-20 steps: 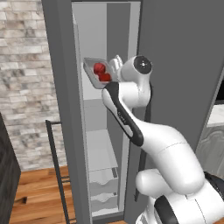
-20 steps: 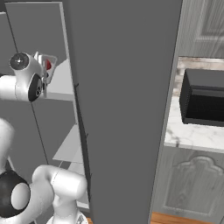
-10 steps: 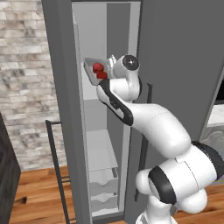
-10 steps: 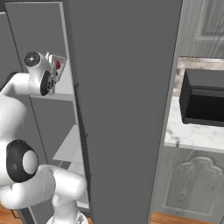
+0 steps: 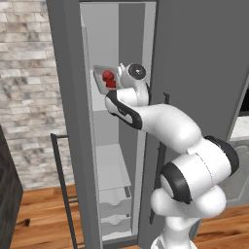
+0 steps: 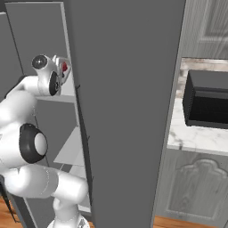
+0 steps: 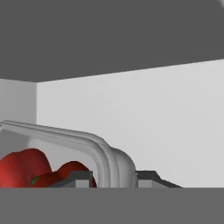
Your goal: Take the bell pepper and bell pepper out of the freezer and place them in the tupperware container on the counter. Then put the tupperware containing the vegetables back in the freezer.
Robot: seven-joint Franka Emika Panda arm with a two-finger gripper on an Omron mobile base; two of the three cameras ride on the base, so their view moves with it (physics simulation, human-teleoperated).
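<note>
Inside the open freezer [image 5: 68,126], at upper-shelf height, my gripper [image 5: 118,80] is shut on the rim of the grey tupperware container [image 5: 100,77]. The container is tilted, with the two red bell peppers [image 5: 109,79] lying in it. The hand view has the peppers [image 7: 22,169] [image 7: 75,170] at lower left behind the curved rim [image 7: 105,153], which sits between my fingertips [image 7: 79,177]. From the right base view a bit of red pepper [image 6: 65,67] peeks past my hand, and the gripper [image 6: 61,71] is beside the freezer door [image 6: 124,111].
The freezer's pale back wall [image 7: 144,113] lies just beyond the container. Shelves and lower drawers [image 5: 115,209] are below my hand. A black microwave [image 6: 207,104] stands on the marble counter [image 6: 196,137] to the right. A brick wall [image 5: 26,92] is on the left.
My hand has carried the container with the peppers a little deeper into the freezer, and the arm's elbow has swung forward behind it. The grip has stayed shut.
</note>
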